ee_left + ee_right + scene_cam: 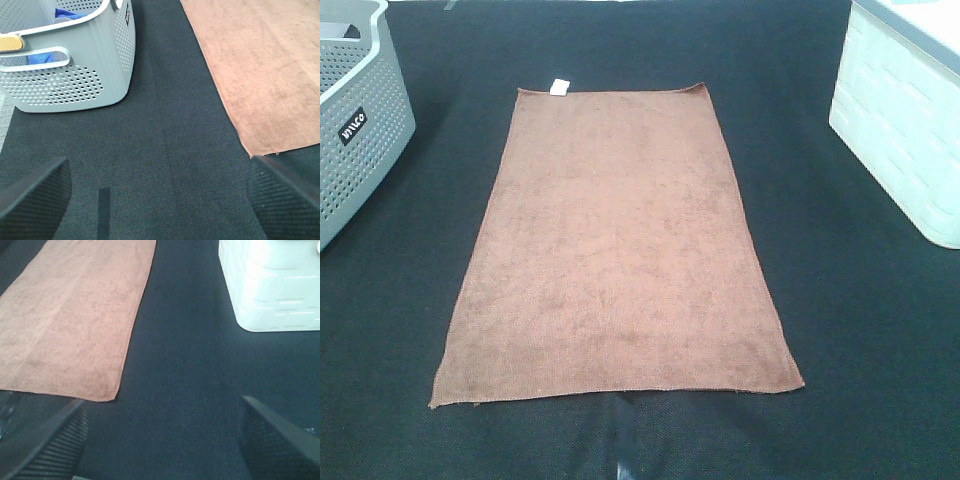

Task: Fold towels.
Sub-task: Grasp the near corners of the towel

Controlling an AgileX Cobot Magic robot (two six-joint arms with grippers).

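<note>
Overhead view: the grey perforated basket [360,130] at 10 o'clock is cut by the frame edge, and its interior cannot be seen. Its black label [352,127] is too blurred to read with certainty. The white bin [900,130] at 2 o'clock is likewise cut off, contents unseen. The white tag [559,87] at the 11 o'clock corner of the brown towel [615,250] is too small to read.

Left wrist view: a blue cloth [67,14] in the basket is mostly hidden behind the wall. An orange item [10,43] is cut by the edge and cannot be identified.

Both wrist views crop the towel to one corner. Of the left gripper [160,195] and the right gripper [165,435], only the finger ends show.
</note>
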